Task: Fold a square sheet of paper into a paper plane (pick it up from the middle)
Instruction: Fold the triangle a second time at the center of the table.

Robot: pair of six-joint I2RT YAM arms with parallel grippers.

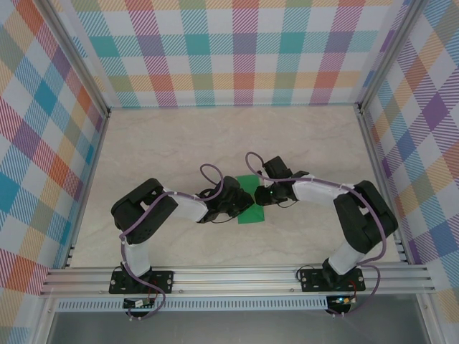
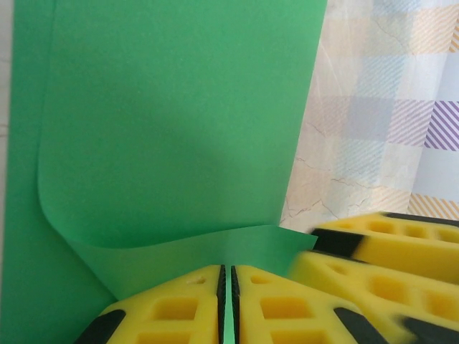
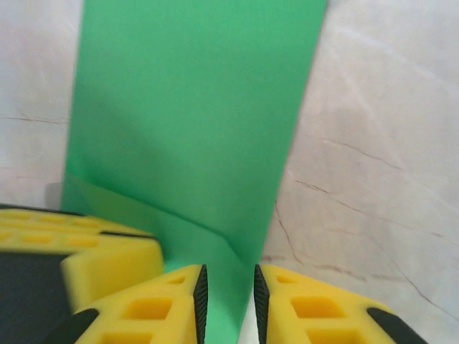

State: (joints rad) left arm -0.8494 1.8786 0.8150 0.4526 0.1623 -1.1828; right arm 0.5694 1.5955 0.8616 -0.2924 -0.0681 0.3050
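Two grippers meet over the square sheet of paper (image 1: pixel 252 213), which lies near the middle of the marble-patterned table (image 1: pixel 179 143), a little toward the arms' bases. From above, the bright-green paper shows partly between and beneath the two black wrist heads. The left gripper (image 2: pixel 227 278) is pinched onto the sheet's near edge: its yellow fingers (image 2: pixel 179 301) stand almost together, with only a thin strip of green between the black pads. In that wrist view the sheet (image 2: pixel 172 129) appears doubled, an upper layer curling up off a lower one at the left and bending toward the pinching fingers. The right gripper (image 3: pixel 229 279) stands narrowly parted, a slim gap between its pads with green showing through; whether the pads touch the paper I cannot tell. In its wrist view the sheet (image 3: pixel 193 107) runs away from it as a tall green band, with a slanted crease just ahead of the fingertips. Each gripper's yellow fingers show just beside the other's. Plaid walls (image 1: pixel 244 50) surround the table.
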